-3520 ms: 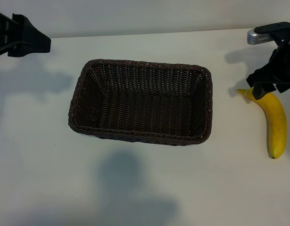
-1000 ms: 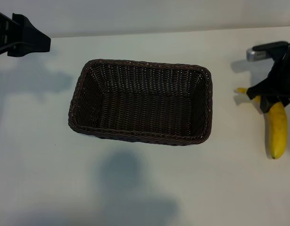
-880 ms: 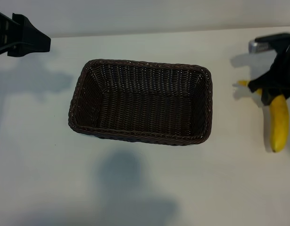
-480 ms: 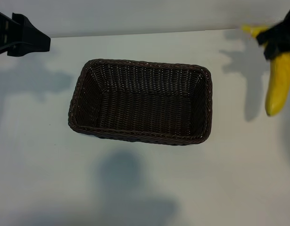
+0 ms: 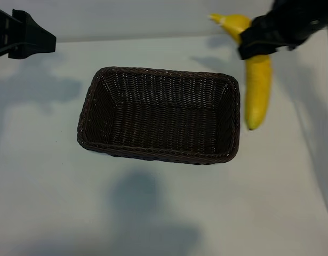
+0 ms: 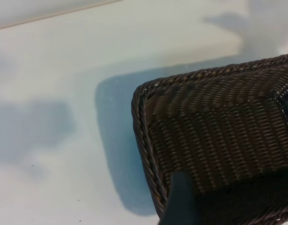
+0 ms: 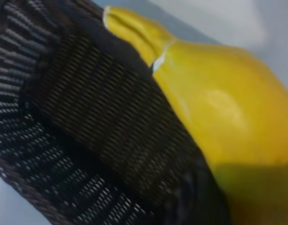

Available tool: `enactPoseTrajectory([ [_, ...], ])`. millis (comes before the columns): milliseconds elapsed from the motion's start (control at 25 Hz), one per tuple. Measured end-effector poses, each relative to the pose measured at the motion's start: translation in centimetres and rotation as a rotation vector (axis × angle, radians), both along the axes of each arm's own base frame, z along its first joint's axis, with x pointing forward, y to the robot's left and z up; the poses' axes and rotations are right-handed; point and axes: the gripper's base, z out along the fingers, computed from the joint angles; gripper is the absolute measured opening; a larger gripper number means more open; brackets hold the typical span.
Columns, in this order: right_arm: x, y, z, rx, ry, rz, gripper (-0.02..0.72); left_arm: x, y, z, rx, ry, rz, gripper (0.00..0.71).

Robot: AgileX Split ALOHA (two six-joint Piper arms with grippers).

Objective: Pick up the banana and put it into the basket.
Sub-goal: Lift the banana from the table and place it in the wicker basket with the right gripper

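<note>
above basket (image 5: 159,114): open top, interior bare, nothing over it, room to come in | my right gripper (image 5: 258,44): raised just off the basket's right rim with the banana (image 5: 256,85) hanging, rim below its tip | my left gripper (image 5: 25,40): parked far left, well apart | table (image 5: 153,213): bare around basket

The right gripper (image 5: 255,44) is cut off by the exterior view's top edge, and part of the banana (image 5: 257,88) is hidden beneath it. The left gripper (image 5: 30,38) is cropped at the left edge, its fingertips in view
</note>
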Motion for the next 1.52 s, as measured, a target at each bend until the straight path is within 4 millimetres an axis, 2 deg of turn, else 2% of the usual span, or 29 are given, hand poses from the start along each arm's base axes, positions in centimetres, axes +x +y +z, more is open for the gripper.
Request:
enactPoseTrajectory([
  [320,0.5,4.4,-4.0,-0.02,0.06,0.088,0.437,0.0,0.0,0.0,0.0,0.0,0.0,0.61],
  [560,0.4,7.0,-5.9,-0.028,0.053,0.139,0.437,0.0,0.0,0.0,0.0,0.0,0.0,0.61],
  [760,0.6,7.8,-6.9,-0.027,0.046,0.144,0.437,0.0,0.0,0.0,0.002,0.0,-0.002,0.61],
  [1000,0.7,7.9,-6.9,-0.013,0.044,0.136,0.437,0.0,0.0,0.0,0.002,0.0,-0.002,0.61],
  [1080,0.7,7.9,-6.9,-0.012,0.046,0.134,0.476,0.0,0.0,0.0,0.002,0.0,-0.002,0.61],
  [1200,0.7,7.9,-6.9,-0.011,0.052,0.133,0.633,0.0,0.0,0.0,0.002,0.0,-0.002,0.61],
  [1280,0.6,7.9,-6.9,-0.01,0.058,0.13,0.703,0.0,0.0,0.0,0.002,0.0,-0.002,0.61],
  [1520,0.7,7.8,-7.0,-0.018,0.064,0.113,0.697,0.0,0.0,0.0,0.002,0.004,-0.004,0.61],
])
